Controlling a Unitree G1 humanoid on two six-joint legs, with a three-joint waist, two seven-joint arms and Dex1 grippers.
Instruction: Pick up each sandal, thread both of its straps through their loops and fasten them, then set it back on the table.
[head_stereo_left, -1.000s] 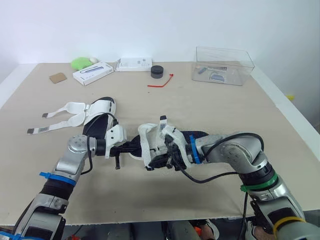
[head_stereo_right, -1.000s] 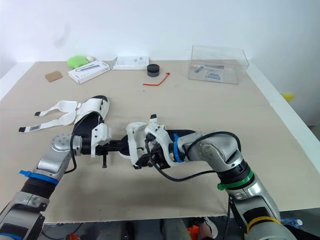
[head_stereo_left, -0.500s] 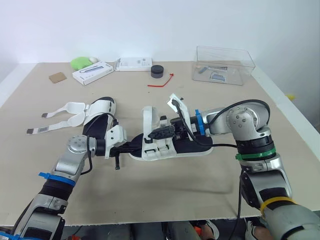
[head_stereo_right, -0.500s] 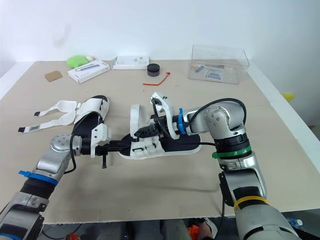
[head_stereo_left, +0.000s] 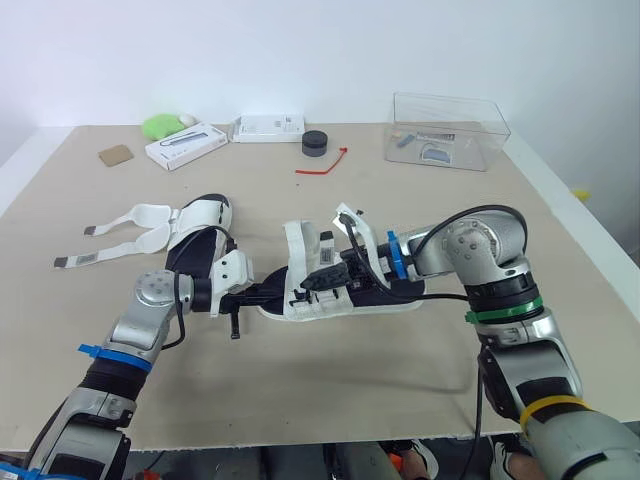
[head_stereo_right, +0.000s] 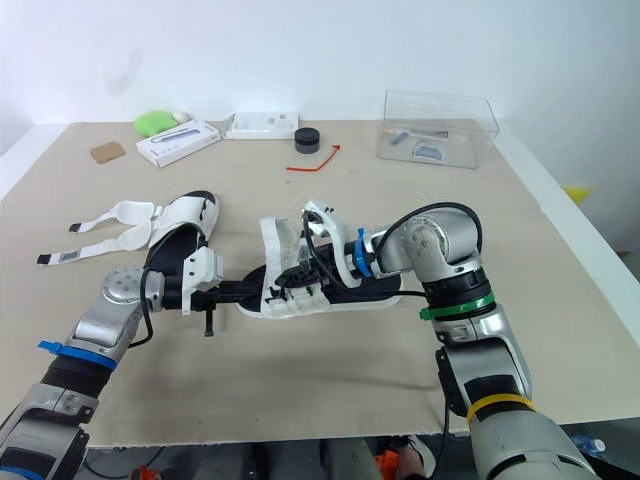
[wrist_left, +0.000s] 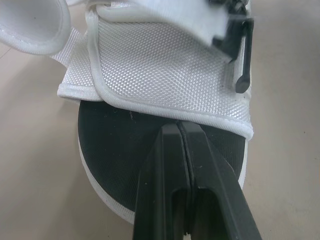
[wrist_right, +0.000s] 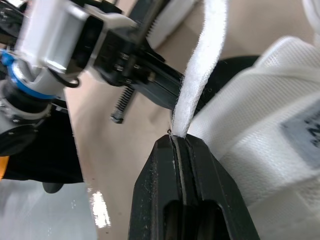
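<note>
Our two head eyes look down over the same bench (head_stereo_left: 450, 200); both wrist cameras sit close on one sandal (wrist_left: 165, 65).

A brown cardboard square (head_stereo_left: 116, 156) lies farthest to the left. Near it a long white carton (head_stereo_left: 186, 146) sits at an angle, with a lime-green soft lump (head_stereo_left: 162, 126) just behind. A flat white box (head_stereo_left: 268, 128) follows, then a black round puck (head_stereo_left: 315, 143) and a red zip tie (head_stereo_left: 322, 163). On the right stands a clear plastic container (head_stereo_left: 447, 131) holding small items.
</note>
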